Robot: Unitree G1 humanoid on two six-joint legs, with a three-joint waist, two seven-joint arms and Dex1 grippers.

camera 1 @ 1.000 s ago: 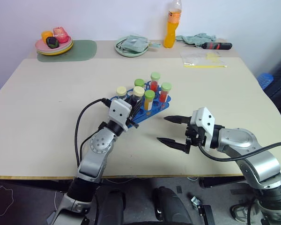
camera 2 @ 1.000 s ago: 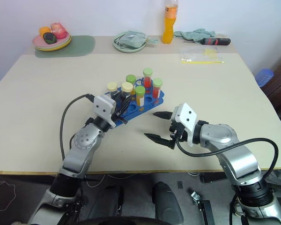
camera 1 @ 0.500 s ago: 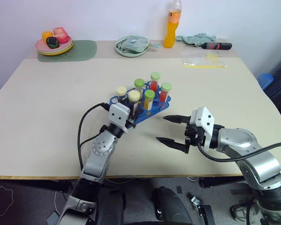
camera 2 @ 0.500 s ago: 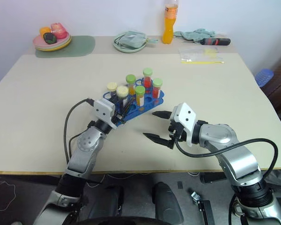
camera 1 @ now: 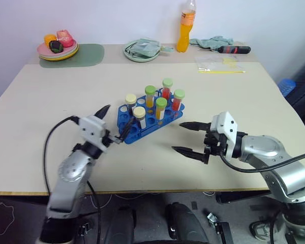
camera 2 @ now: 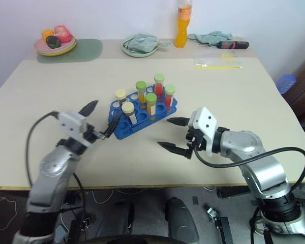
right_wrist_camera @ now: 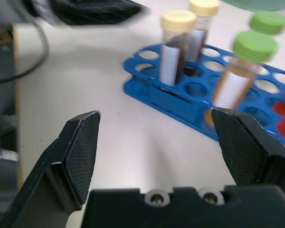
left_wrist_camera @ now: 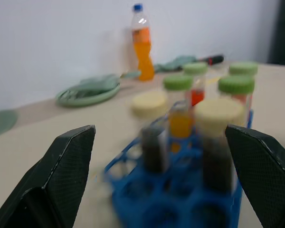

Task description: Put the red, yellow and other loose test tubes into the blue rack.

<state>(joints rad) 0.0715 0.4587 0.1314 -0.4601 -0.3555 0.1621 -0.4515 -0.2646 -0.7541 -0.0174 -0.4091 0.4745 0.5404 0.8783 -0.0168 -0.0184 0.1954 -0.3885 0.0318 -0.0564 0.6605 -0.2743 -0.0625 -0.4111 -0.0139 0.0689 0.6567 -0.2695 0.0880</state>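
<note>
Beside blue rack (camera 1: 142, 120): left pincer (camera 1: 113, 124) wide open, empty.

A makeshift lab bench: a blue rack (camera 1: 148, 116) of capped test tubes (camera 1: 161, 107) on a plain table (camera 1: 51, 112).

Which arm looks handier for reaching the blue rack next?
Probably the left: its open left gripper hangs right beside the blue rack's near corner, while the open right gripper stands farther off.

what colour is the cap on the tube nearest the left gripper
Pale yellow cap; it shows best in the left eye view.
</note>
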